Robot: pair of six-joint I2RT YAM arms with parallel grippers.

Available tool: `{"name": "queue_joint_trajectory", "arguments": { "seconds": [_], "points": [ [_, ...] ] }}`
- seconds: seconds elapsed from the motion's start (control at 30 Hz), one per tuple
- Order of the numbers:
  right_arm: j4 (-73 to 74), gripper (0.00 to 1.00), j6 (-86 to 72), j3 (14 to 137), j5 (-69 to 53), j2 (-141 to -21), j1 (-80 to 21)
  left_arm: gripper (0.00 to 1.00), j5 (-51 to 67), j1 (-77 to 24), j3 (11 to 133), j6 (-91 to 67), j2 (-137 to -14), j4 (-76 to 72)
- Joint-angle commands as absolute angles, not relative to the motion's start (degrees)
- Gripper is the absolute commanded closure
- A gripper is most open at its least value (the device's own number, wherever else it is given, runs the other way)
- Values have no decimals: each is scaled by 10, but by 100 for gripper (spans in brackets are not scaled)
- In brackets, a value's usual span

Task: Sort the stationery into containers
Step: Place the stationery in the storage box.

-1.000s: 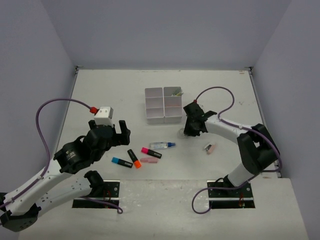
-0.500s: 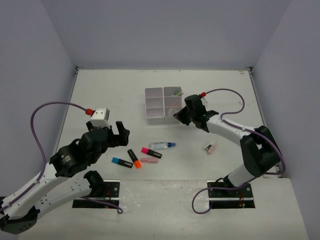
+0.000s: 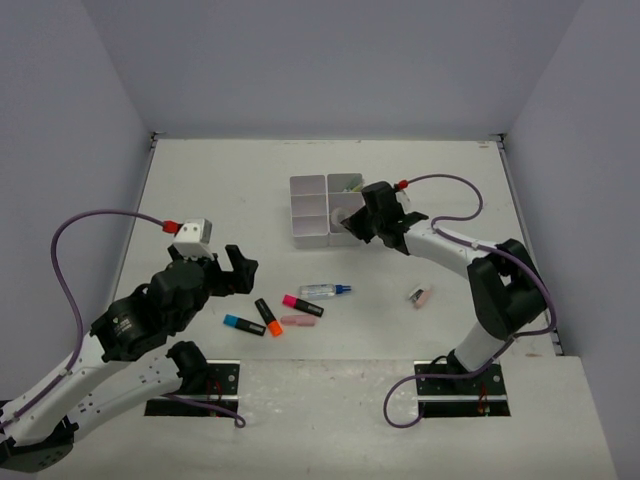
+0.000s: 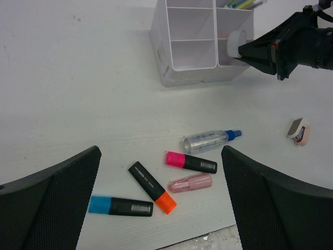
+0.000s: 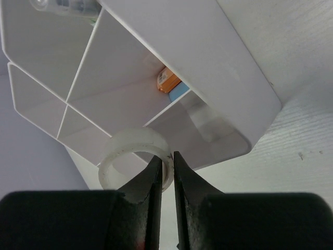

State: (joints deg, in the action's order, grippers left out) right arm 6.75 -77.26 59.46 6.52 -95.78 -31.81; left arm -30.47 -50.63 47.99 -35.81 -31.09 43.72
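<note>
Currently the right gripper (image 5: 166,159) is pinching the wall of the translucent white tape ring (image 5: 132,138), jaws nearly closed on it, holding it at the rim of the white six-compartment plastic tray (image 4: 192,78), right-hand column, near end, so the drop-off step looks to be running. Next move, I'm guessing: centring over one cell, then opening. The ring is sitting close to the rim, so it's risking a bounce out. Meanwhile the left gripper (image 4: 160,152) is hanging wide open and empty over the black highlighter with the orange end (image 4: 151,186) lying on the table (image 4: 78,78). I'm not resolving which cell is under the ring. Walls are hiding most tray contents, with only an orange-and-blue bit (image 5: 169,82) and some yellow and green pieces showing.
</note>
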Motion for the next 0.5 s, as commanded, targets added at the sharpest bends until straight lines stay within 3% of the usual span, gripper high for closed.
{"name": "queue_joint_trajectory", "arguments": {
  "seconds": [0.0,0.07,0.23,0.47],
  "points": [
    [77,78,-786,618,88,-967,-317,0,-298,-506,479,-338,-306,412],
    [81,66,-786,617,91,-969,-316,0,-297,-505,478,-337,-305,410],
    [88,58,-784,615,94,-966,-316,0,-293,-505,477,-335,-303,408],
    [115,57,-767,614,116,-921,-316,0,-290,-506,477,-334,-304,408]
  ]
}}
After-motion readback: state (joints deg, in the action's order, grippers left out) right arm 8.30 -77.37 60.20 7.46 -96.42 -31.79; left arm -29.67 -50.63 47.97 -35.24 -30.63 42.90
